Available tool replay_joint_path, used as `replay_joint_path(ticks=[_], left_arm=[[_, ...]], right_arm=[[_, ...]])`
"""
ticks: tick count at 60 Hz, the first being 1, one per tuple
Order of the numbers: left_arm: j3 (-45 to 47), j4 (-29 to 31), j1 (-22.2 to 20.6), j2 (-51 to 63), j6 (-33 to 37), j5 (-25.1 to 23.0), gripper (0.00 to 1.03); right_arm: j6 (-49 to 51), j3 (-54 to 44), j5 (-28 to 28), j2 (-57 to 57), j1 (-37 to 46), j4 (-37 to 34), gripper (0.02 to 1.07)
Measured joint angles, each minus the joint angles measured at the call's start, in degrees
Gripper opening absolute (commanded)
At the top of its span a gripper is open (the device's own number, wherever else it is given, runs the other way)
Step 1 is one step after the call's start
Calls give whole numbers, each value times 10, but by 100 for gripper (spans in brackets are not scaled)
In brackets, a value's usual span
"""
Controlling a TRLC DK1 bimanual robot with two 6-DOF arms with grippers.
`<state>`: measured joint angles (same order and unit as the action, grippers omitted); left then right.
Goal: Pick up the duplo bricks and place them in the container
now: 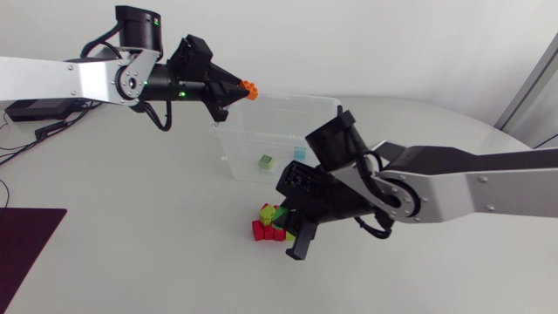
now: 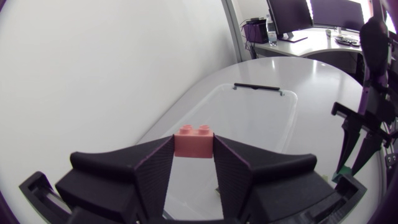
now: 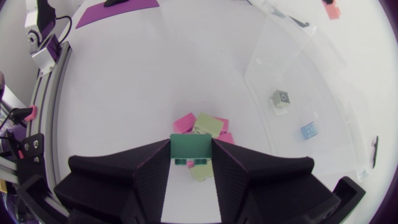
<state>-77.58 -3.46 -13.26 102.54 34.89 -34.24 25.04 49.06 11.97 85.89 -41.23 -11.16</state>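
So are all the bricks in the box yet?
Not yet. Two bricks sit in the box. The left fingers hold an orange brick just by it, the right fingers grip a green brick, and a small pile waits on the table.

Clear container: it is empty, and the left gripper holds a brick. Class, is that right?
Not empty: the head view shows a pale green brick and a blue brick inside the clear container. The left gripper does hold an orange brick.

Silver links (image 1: 52, 74), black joints (image 1: 139, 30), looping black cables (image 1: 159, 119)
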Motion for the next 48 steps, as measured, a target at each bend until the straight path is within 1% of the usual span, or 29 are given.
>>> replay_joint_path(ticks=[2,6,9,10,13,20,24,31,40,48], left_arm=[[0,-3,-3,6,-5,5,44],[0,-8,-9,18,-16,21,67],[0,-7,-11,23,-22,28,80],[0,-7,-13,26,-26,31,88],[0,0,-15,27,-32,33,98],[0,24,-16,24,-51,35,99],[6,42,-16,11,-56,37,99],[42,78,-14,-49,-61,39,99],[90,120,-13,-124,-64,42,99],[122,176,-18,-148,-64,50,99]], right_arm=[[0,0,0,-11,1,-7,15],[0,0,0,-34,4,-21,15],[0,0,0,-48,9,-33,15],[0,1,0,-57,13,-41,15],[1,5,0,-69,23,-53,15],[7,42,1,-94,62,-80,15],[11,69,4,-98,83,-84,15],[11,99,14,-99,112,-83,15],[12,123,17,-87,129,-75,15],[18,155,19,-49,139,-53,15]])
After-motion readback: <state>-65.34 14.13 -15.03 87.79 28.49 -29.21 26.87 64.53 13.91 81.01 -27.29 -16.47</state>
